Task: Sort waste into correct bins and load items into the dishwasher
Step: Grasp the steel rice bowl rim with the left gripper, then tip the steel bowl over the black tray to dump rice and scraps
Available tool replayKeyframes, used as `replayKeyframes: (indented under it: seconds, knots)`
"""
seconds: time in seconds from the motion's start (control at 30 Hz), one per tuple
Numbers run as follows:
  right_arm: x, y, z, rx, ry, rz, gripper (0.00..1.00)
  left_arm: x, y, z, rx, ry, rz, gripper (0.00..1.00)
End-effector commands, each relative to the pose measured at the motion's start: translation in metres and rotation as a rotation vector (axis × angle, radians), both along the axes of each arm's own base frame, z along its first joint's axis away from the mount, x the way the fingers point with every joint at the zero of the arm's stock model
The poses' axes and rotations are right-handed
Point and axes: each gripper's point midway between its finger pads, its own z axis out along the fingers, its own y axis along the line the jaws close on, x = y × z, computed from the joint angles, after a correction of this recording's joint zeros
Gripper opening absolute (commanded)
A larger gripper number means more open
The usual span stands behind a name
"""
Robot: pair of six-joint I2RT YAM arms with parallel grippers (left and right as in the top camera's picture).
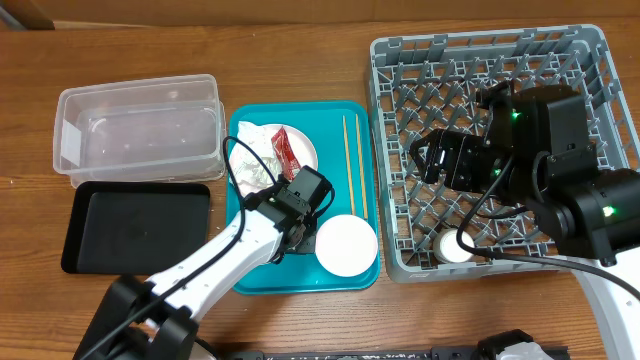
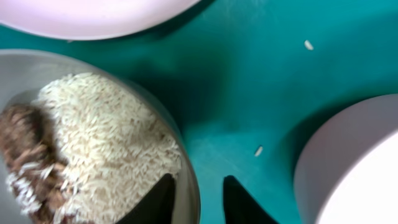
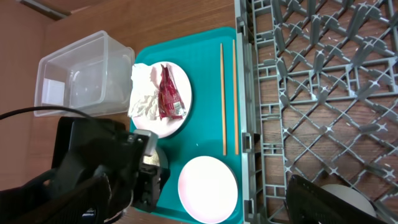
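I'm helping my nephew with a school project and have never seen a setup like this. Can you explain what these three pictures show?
These are two robot arms at a table. One picture looks down from above; the other two come from cameras on each arm's wrist. The left end effector, a two-finger claw, is mostly closed, its fingers straddling the rim of a grey bowl of rice on a teal tray. That tray also holds a white bowl, two chopsticks, and a plate with a crumpled napkin and a red sauce packet. Left of it sit a clear tub and a black tray. The right end effector hovers over a grey dish rack with a small cup in it; whether it is open I cannot tell. Neither visibly holds anything.
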Motion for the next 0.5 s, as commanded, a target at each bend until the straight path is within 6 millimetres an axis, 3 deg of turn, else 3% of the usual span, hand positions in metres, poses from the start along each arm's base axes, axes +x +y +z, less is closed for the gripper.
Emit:
replayKeyframes:
  seconds: [0.0,0.13,0.3,0.47]
  knots:
    - [0.000,0.002,0.005,0.009,-0.011,0.006,0.92,-0.004,0.005,-0.017,0.033,0.056,-0.026,0.08]
    - [0.000,0.002,0.005,0.009,-0.012,0.006,0.91,-0.003,0.004,-0.009,0.038,0.062,-0.020,0.04]
    - [0.000,0.002,0.005,0.009,-0.013,0.006,0.91,-0.003,-0.010,0.047,-0.041,0.093,0.059,0.04]
    - [-0.001,0.002,0.005,0.008,-0.009,0.006,0.91,0.005,-0.004,0.108,-0.184,0.052,0.118,0.04]
